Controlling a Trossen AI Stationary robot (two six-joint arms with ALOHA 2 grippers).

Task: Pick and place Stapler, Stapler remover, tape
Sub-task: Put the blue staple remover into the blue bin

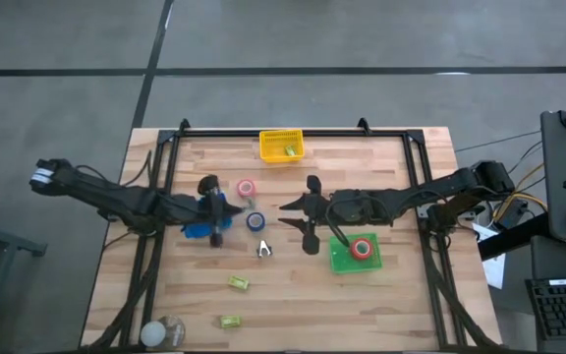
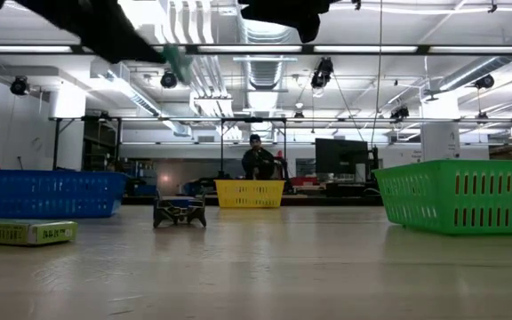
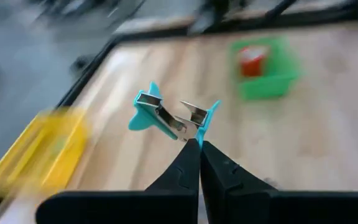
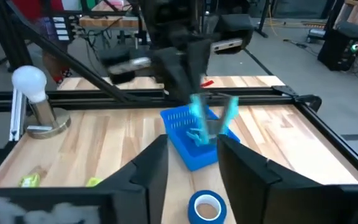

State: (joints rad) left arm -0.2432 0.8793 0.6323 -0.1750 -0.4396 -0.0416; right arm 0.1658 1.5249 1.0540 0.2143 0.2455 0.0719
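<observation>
the left gripper [image 3: 199,144] has its jaws closed on the teal staple remover [image 3: 169,116], pinched at the hinge end; the remover's two metal claws stand spread apart. in the right wrist view this gripper hangs over the blue basket [image 4: 191,134] with the remover held well above its rim. the right gripper [image 4: 191,146] has its jaws spread wide with nothing between them; in the high view it sits over the middle of the counter [image 1: 401,305], between the blue tape roll and the green basket.

containers, three counted:
- blue basket, under the left gripper; contents cannot be told.
- green basket [image 1: 345,258], right of centre, holding one red tape roll [image 1: 362,248].
- yellow basket [image 1: 281,146], at the far edge of the counter, holding one small yellow-green item [image 1: 290,151].

tape rolls, three counted in the high view:
- one red roll in the green basket.
- one pinkish roll [image 1: 247,187] lying on the counter just beside the left gripper.
- one blue roll [image 1: 255,221] lying on the counter between the two grippers.

other items on the counter:
- two yellow-green boxes [image 1: 239,283], near the front edge.
- one small metal item [image 1: 263,250], near the blue roll.
- one lamp with a white bulb [image 1: 162,333], at the front left corner.

beyond the counter, a person [image 2: 258,160] sits in the room behind the yellow basket.
</observation>
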